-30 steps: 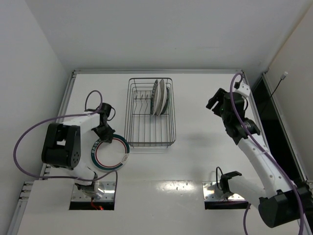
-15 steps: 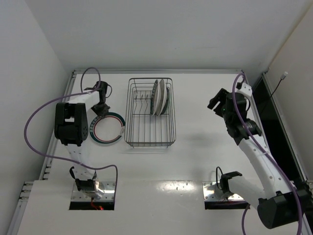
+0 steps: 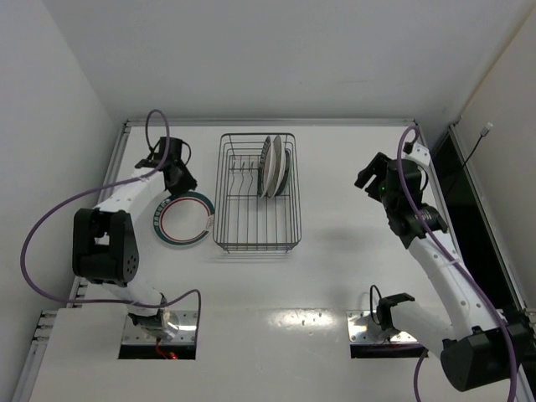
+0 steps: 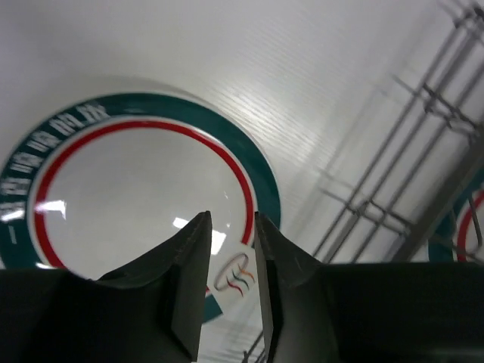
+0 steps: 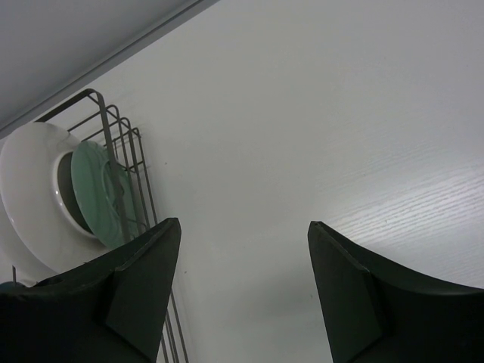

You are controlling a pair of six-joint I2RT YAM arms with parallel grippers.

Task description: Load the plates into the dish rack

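White table (image 3: pixel 335 276) in view, and the dish rack (image 3: pixel 256 249) sits mid-table with three plates (image 3: pixel 275 166) standing upright in its far right slots. The fourth plate (image 3: pixel 184 222), green rim and red ring, lies flat just left of the rack. Right gripper (image 3: pixel 368 177) hangs well off to the right, jaws spread wide and empty. Left gripper (image 4: pixel 232 227) is over the flat plate's far edge, fingers a narrow gap apart, pinching nothing. Whether the tips touch the rim is hard to tell.

Three upright plates (image 3: pixel 275 166) block the dish rack (image 3: pixel 255 248) at its far end; nearer slots stand free.
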